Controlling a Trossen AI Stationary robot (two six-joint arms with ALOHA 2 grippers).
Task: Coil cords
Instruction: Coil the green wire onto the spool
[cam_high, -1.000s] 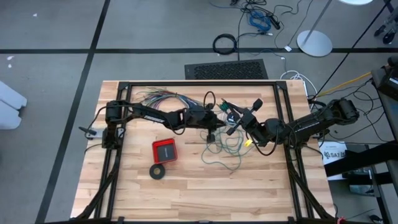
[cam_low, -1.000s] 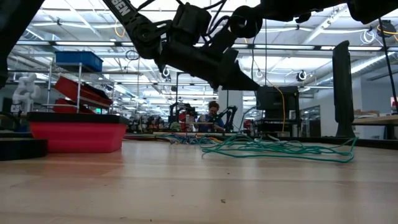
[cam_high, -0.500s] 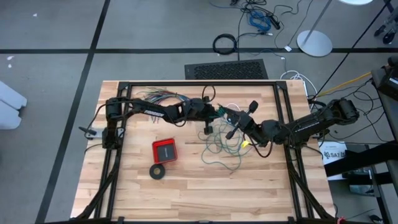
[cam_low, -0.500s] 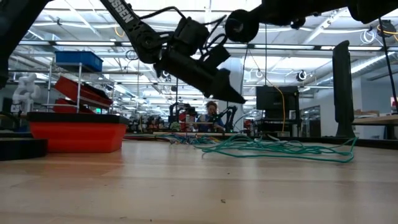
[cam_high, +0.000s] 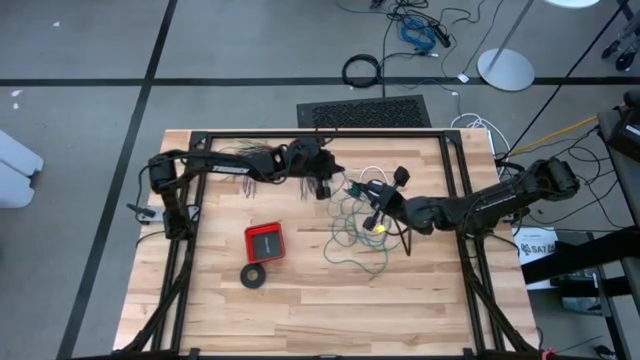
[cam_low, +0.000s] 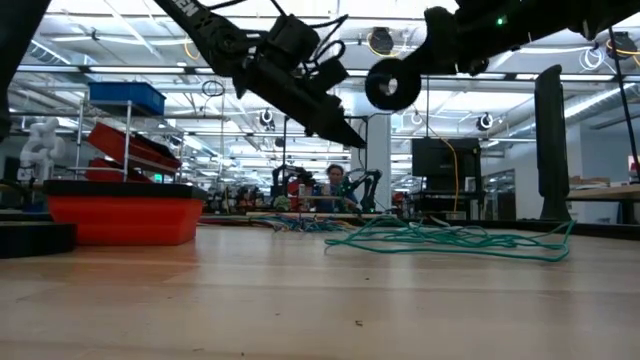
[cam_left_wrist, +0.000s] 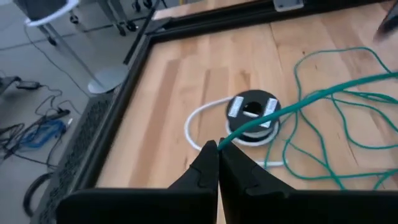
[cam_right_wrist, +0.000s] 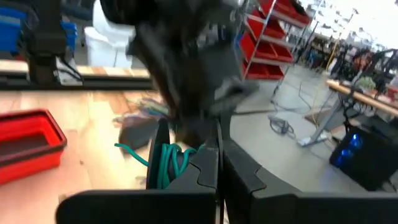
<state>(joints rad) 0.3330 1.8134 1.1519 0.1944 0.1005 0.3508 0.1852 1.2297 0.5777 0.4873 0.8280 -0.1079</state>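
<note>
Teal wire (cam_left_wrist: 323, 93) pinched between left gripper (cam_left_wrist: 217, 151) fingers, raised off table

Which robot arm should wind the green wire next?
Probably the left. The left gripper is shut on one end of the green wire and lifted, free to circle. The right gripper clamps green loops, so it may best hold them.

Wooden table (cam_high: 300, 310), loose teal wire (cam_high: 358, 240), red box (cam_high: 264, 241), black tape ring (cam_high: 254, 275), many-coloured wires (cam_high: 245, 153)
</note>
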